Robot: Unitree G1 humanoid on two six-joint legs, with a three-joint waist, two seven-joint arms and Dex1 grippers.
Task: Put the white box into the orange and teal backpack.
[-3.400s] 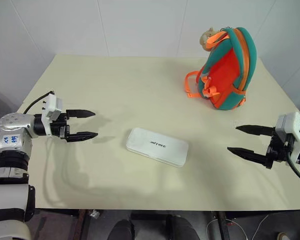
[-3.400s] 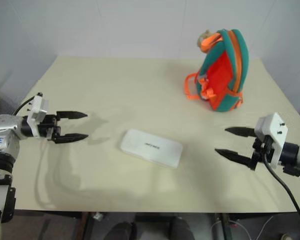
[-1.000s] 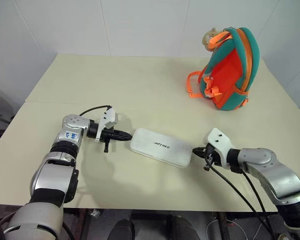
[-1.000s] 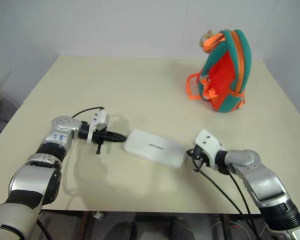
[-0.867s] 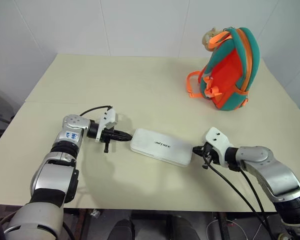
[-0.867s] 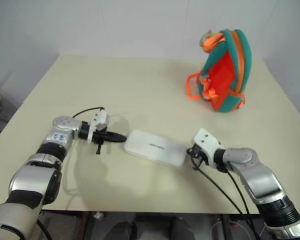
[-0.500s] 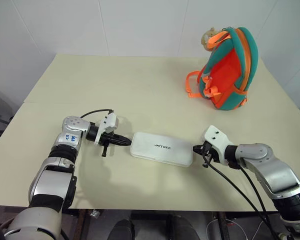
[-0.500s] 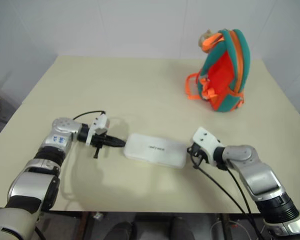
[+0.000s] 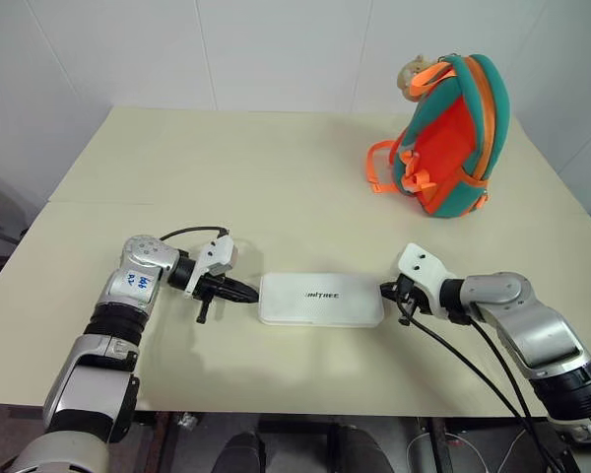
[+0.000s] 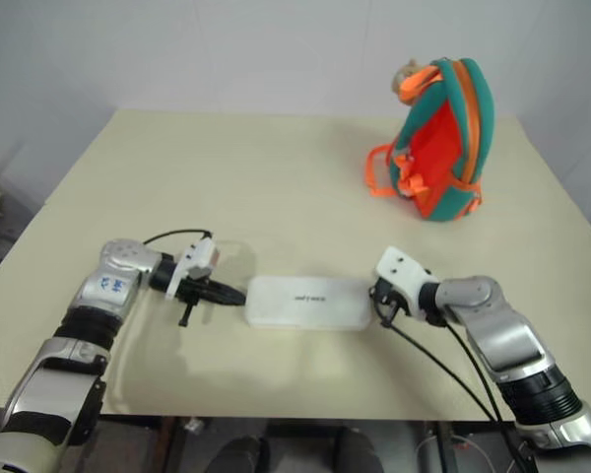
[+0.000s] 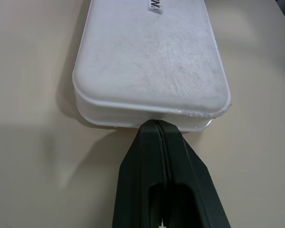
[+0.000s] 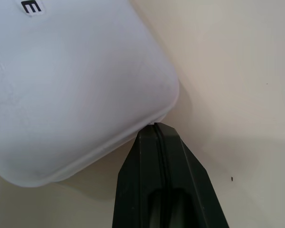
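The white box (image 9: 320, 299) lies flat near the table's front edge, its long side running left to right. My left gripper (image 9: 253, 294) is shut, and its joined fingertips (image 11: 155, 124) touch the middle of the box's left short end (image 11: 149, 66). At the box's right end my right gripper (image 9: 383, 291) is also shut, its tip (image 12: 155, 127) against the edge by a rounded corner (image 12: 76, 90). Nothing sits between either gripper's fingers. The orange and teal backpack (image 9: 453, 138) stands upright at the far right, apart from both grippers.
The cream table (image 9: 276, 177) stretches bare between the box and the backpack. A tan plush charm (image 9: 411, 72) hangs at the backpack's top. White walls close off the back. The table's front edge runs just below the box.
The box has turned from a slant to lie straight across and has slid slightly nearer the front edge. My left gripper came in and down to its left end and shut; the right one did the same at the box's right end.
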